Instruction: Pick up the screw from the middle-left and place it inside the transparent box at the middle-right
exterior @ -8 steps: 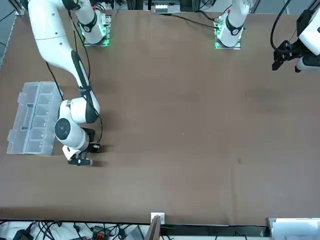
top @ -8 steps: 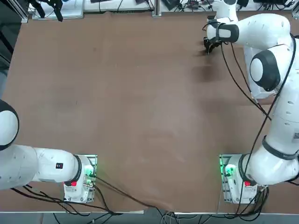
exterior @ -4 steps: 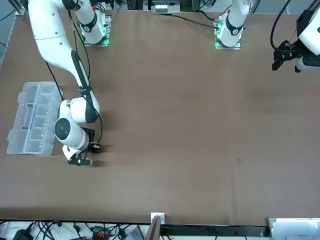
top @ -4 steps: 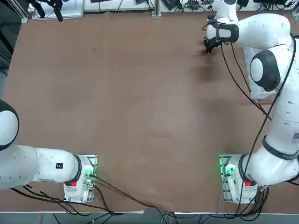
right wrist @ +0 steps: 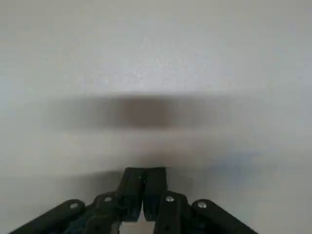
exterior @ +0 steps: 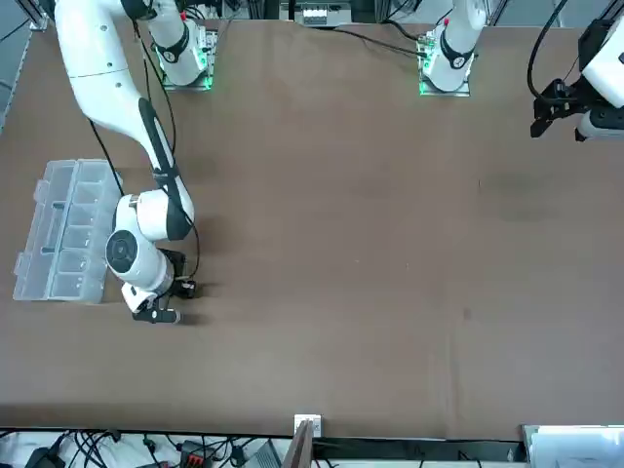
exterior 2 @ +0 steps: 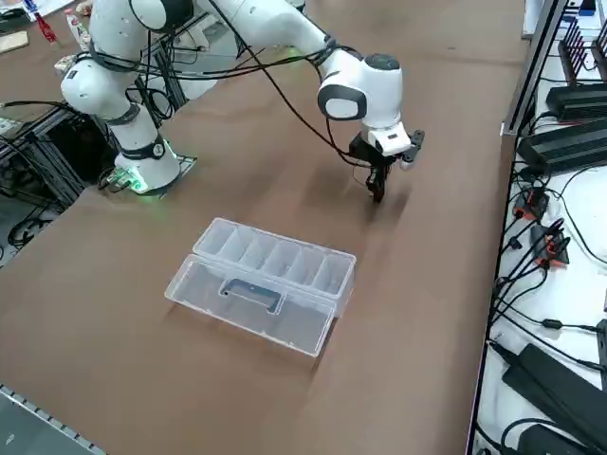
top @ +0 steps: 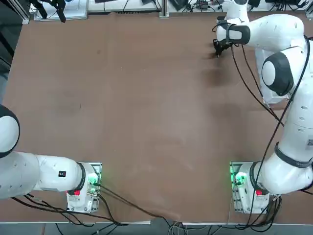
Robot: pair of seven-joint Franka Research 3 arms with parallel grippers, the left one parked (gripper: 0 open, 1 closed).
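Observation:
My right gripper (top: 217, 52) hangs low over the table's far right part, fingers pointing down. The wrist view shows the right gripper (right wrist: 144, 179) with its jaws pressed together and nothing visible between them. The transparent box (exterior: 63, 230) lies on the table beside the arm, apart from the gripper (exterior: 162, 314). From the right side its lid is folded open and its compartments (exterior 2: 275, 262) look empty, with the gripper (exterior 2: 377, 194) behind it. A tiny dark speck (exterior: 466, 313) on the far half of the table may be the screw; I cannot tell for sure.
The brown table (top: 146, 112) stretches bare between the gripper and the parked left arm. Cables and black devices (exterior 2: 555, 142) run along the table's far edge, close behind the gripper. The right arm's elbow (top: 279, 73) hangs over the box in the top view.

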